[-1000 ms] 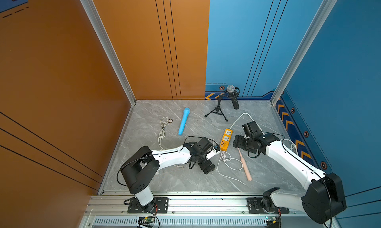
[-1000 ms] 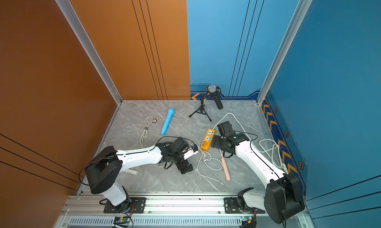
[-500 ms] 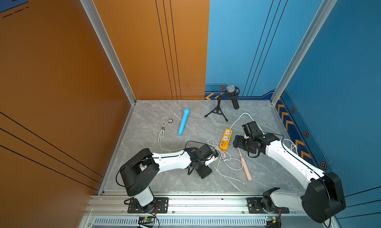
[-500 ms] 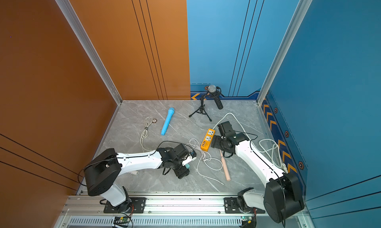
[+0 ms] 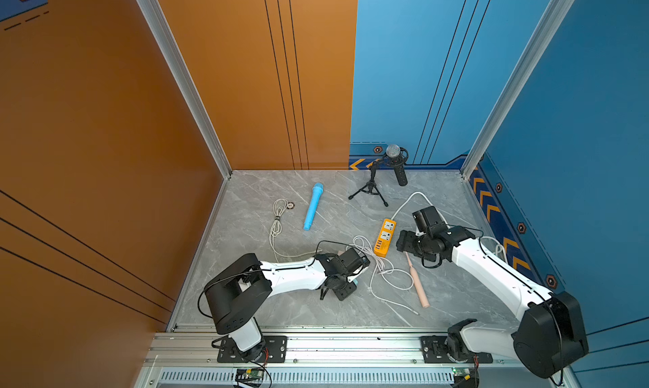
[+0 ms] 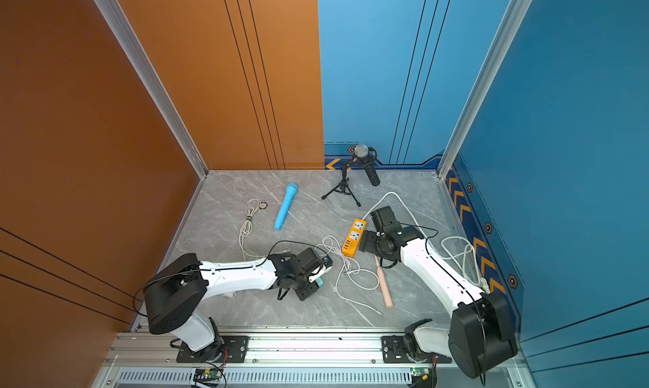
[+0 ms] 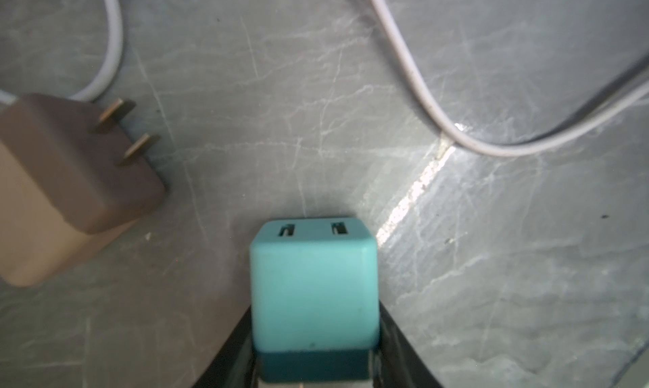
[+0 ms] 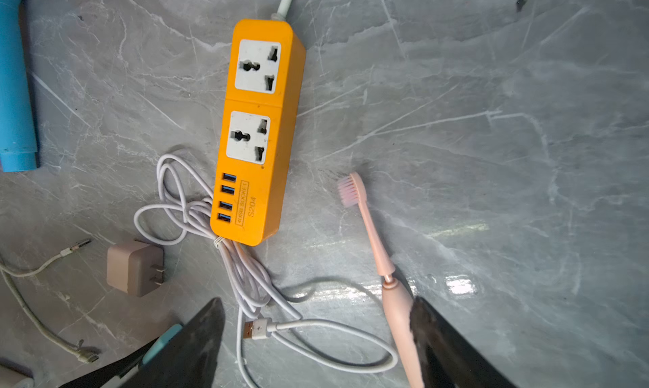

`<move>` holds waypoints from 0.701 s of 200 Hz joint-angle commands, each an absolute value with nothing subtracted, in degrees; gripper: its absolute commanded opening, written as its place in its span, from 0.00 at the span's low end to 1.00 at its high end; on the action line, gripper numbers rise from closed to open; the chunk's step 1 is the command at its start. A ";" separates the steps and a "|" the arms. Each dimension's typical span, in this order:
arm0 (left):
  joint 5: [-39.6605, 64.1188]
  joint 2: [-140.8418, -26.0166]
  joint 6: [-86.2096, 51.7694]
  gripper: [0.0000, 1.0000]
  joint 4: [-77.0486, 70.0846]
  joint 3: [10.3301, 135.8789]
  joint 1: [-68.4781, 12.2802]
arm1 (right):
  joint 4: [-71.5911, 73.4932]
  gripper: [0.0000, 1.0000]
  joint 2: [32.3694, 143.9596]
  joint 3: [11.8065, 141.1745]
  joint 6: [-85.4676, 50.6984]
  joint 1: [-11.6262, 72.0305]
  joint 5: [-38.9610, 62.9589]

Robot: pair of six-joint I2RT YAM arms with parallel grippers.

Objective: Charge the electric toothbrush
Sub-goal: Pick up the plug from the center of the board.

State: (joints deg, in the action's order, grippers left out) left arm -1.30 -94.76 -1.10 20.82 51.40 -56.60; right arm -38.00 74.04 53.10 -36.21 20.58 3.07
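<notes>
Left fingers (image 7: 397,365) pinching teal adapter (image 7: 314,291), right fingers (image 8: 449,347) spread, pink toothbrush (image 8: 395,305) lying just beside one

Cut off by lower edge, left wrist view: base of teal cube-shaped plastic adapter (image 7: 314,288). Not decidable: firm contact of left claw (image 7: 315,319) on it. Cropped and blurred: beige block-shaped plastic charger (image 7: 52,200). Hidden behind a finger of right claw (image 8: 316,300): lower handle of slim pink plastic electric toothbrush (image 8: 395,309). Cropped at edge: blue cylindrical plastic microphone (image 8: 15,87).

The left gripper (image 5: 346,288) has come down and its fingers (image 7: 228,361) have closed onto the teal adapter (image 7: 313,291).
</notes>
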 commanded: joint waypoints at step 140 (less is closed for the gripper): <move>15.20 -77.85 7.66 0.25 -1.39 49.48 -51.37 | -29.39 0.75 56.84 46.35 -42.68 19.28 36.90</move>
